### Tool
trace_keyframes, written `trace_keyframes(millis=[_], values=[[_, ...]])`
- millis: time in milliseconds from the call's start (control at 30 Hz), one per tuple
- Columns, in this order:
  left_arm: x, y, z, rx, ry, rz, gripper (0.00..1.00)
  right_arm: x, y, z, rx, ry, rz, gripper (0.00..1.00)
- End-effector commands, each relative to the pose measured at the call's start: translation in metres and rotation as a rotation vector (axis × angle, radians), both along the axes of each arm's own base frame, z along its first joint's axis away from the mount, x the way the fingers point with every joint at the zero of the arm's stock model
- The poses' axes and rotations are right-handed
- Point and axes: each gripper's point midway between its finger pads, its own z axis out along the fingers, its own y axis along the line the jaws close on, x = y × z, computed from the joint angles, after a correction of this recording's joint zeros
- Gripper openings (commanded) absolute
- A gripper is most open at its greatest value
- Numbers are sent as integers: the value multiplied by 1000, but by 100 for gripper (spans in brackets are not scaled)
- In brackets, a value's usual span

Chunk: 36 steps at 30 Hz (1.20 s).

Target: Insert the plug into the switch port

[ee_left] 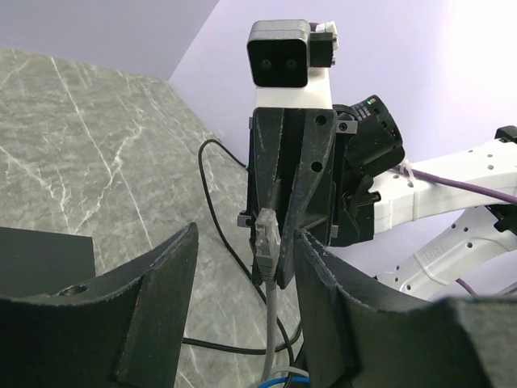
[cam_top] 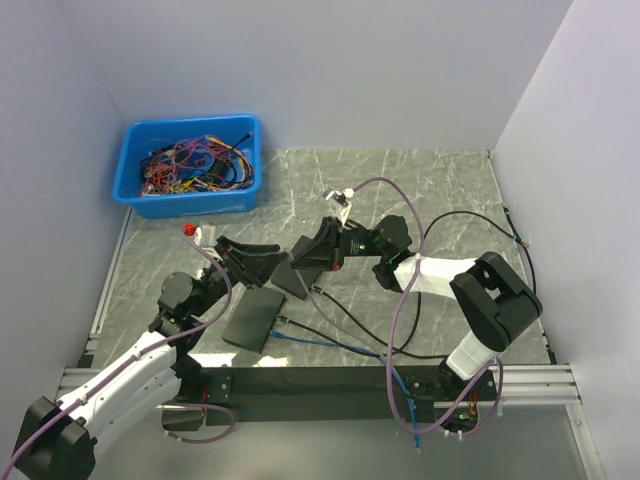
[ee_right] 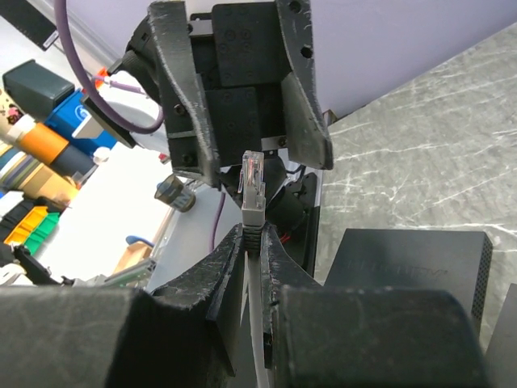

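Note:
My right gripper (ee_right: pixel 252 230) is shut on the grey cable just behind its clear-tipped plug (ee_right: pixel 253 190); the plug sticks out past the fingertips. In the top view the right gripper (cam_top: pixel 305 258) faces the left gripper (cam_top: pixel 262 265) above the table's middle. My left gripper (ee_left: pixel 245 240) is open and empty. The plug (ee_left: pixel 267 242) hangs just beyond its fingertips, between them but not touching. The black switch (cam_top: pixel 252 320) lies flat on the table below both grippers. It also shows in the right wrist view (ee_right: pixel 412 263). Its ports are hidden.
A blue bin (cam_top: pixel 190 205) of tangled wires stands at the back left. A black cable (cam_top: pixel 350 320) and a blue cable (cam_top: pixel 320 340) trail over the marble table near the switch. Pale walls close in the left, back and right sides.

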Motion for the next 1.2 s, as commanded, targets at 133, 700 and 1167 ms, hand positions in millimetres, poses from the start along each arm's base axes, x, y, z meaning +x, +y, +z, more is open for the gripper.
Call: trace_keyframes(millis=[133,700,1167], values=[[-6,-2,18,-44,-73,-32,54,-8,6,12,33,-65,45,0],[-4,-7,13,-30,-58,-45,29,-9,10,11,31,-52,60,0],[-3,-5,14,-12,-35,-30,1,11,14,-7,-82,-47,-56,42]])
